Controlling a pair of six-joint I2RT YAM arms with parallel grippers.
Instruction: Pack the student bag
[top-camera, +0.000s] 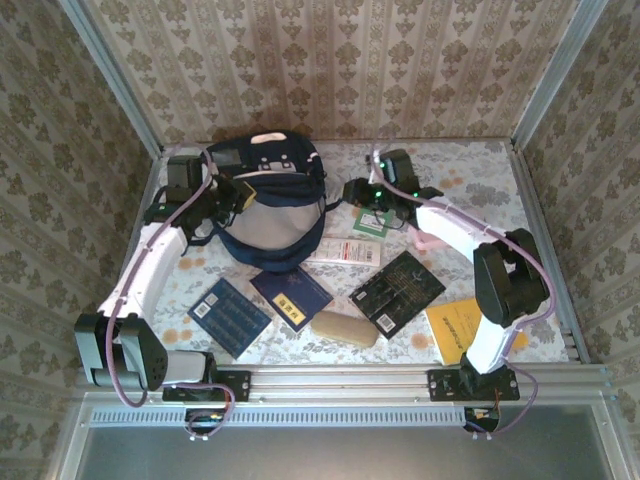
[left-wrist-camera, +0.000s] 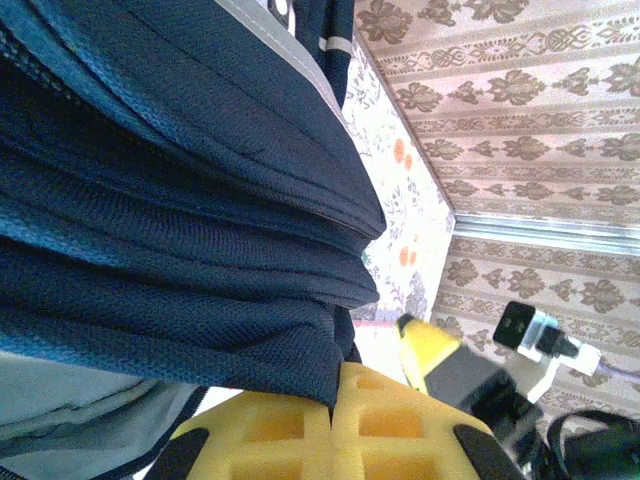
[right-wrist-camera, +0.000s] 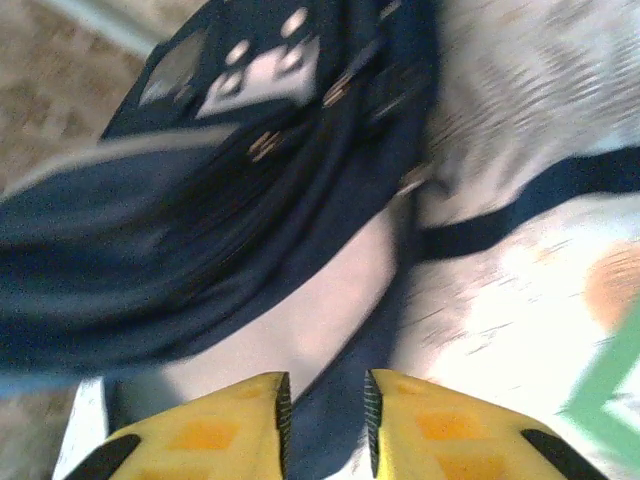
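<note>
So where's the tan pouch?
Top view: the tan pouch lies centre, near the table's front edge, between the navy booklet and the black book.

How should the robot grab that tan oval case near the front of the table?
Grip the tan case across its narrow middle, coming straight down from above. It lies flat on the table with its long side running left to right, so its short width should fit between the jaws.

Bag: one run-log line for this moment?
left gripper: shut on bag | right gripper: slightly apart at bag's side, grip unclear | books: outside bag
</note>
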